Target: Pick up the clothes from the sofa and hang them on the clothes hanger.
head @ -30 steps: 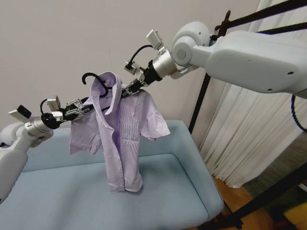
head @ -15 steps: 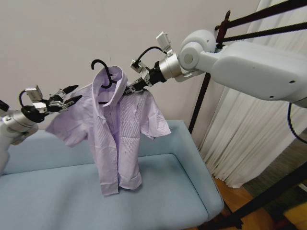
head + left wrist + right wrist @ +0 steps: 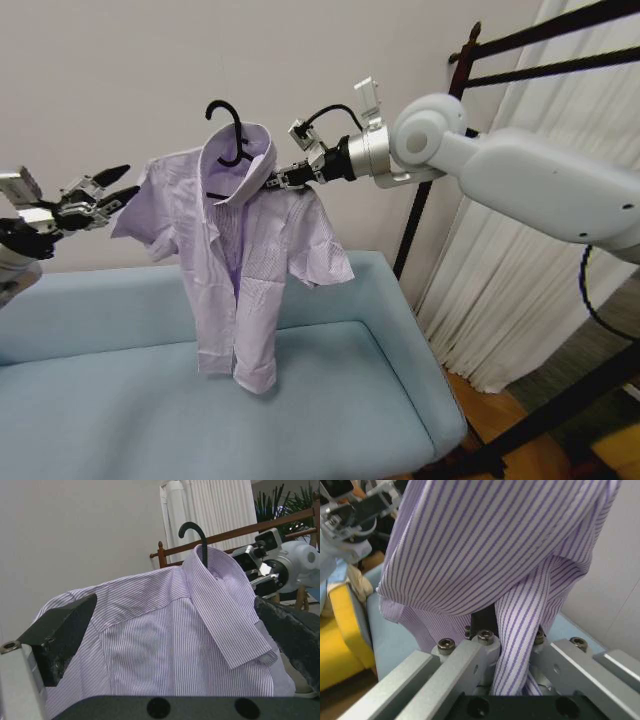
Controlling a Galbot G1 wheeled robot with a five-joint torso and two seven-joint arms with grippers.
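Shirt [image 3: 245, 270] | purple-striped, draped on black hanger [image 3: 226, 112], hanging in the air above the light-blue sofa [image 3: 340, 400] | right pincer [image 3: 284, 179] clamped tight on hanger's shoulder through the cloth | left pincer [image 3: 124, 181] spread wide, empty, just beside the sleeve
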